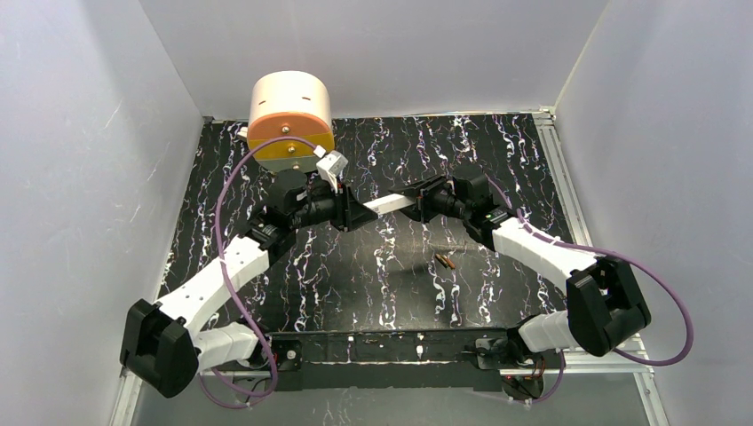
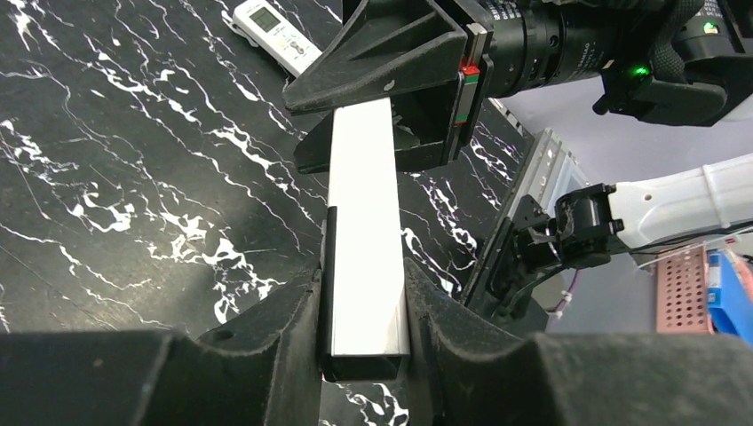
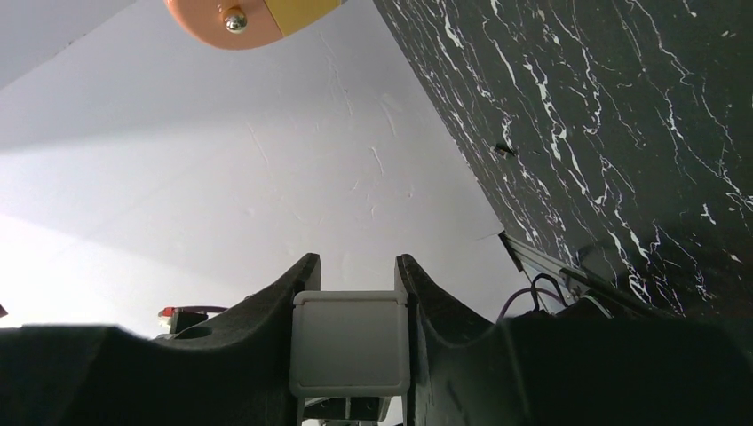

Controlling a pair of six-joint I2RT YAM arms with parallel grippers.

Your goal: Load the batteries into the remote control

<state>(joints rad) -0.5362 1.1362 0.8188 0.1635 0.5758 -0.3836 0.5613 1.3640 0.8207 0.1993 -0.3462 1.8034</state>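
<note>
1. Two grippers, one load. The left gripper [image 1: 355, 211] and right gripper [image 1: 424, 201] meet over mid-table, each clamped on one end of a plain white bar [image 1: 389, 204]. The bar spans the gap between them, lifted off the table [image 1: 355, 284].
2. Left grip. In the left wrist view the fingers press both long sides of the bar [image 2: 364, 204] at its near end, square to it. A dark strip runs along one edge.
3. Right grip. In its own wrist view the bar's rounded-corner end face [image 3: 349, 342] sits between the fingers, touched on both sides.
4. Batteries [image 1: 444, 261]. They lie together on the table, on the near side of the right gripper and apart from both grippers. None is loaded.
5. Remote [image 2: 271, 31]. It is seen in the left wrist view only, flat on the table with its display up, beyond the right gripper [image 2: 391, 80]. The arms hide it in the top view.
6. Step, as judged. The bar is either being passed from arm to arm or being pulled along its length. Which of the two cannot be told.
7. Handling notes, as judgement.
   - One grip should hold firm before the other slackens, because a smooth plastic bar slips easily.
   - Any motion should run along the bar's own axis. Twisting would lever it out of the pads.
   - The bar should be set down well apart from the batteries, which are likely to roll if nudged.
   - It should also go down away from the remote, so the approach to the remote is not blocked.
</note>
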